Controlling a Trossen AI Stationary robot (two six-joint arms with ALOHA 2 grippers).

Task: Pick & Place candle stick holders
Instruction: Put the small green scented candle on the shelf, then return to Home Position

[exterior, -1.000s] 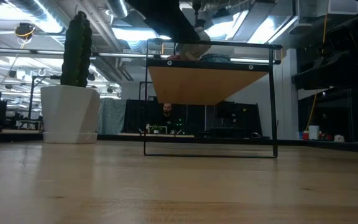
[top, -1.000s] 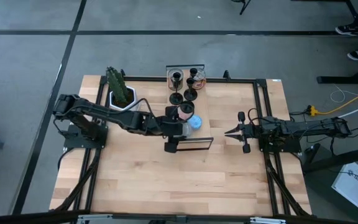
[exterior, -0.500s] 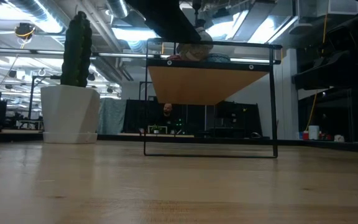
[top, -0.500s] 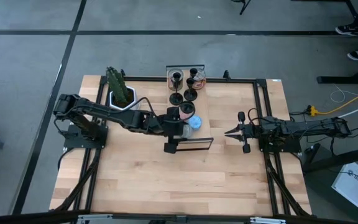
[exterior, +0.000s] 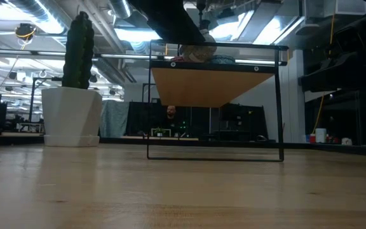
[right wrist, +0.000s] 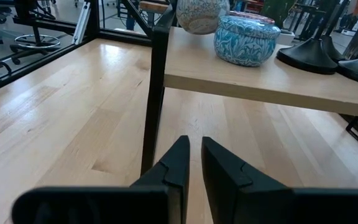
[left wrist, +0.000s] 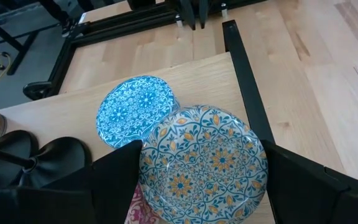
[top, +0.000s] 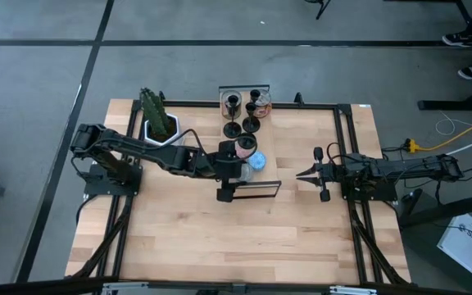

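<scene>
Left hand [left wrist: 197, 180] spreads wide around the round orange-and-teal patterned tin [left wrist: 205, 163] on the small raised shelf [left wrist: 61, 118]; right hand [right wrist: 191, 163] is closed.

Grey floor [top: 47, 49] with dark seam lines; ceiling pipes [exterior: 37, 16], bright lights, dim workshop beyond table.

Candle stick holders [left wrist: 36, 158] cut off by frame edge, stems visible.
</scene>
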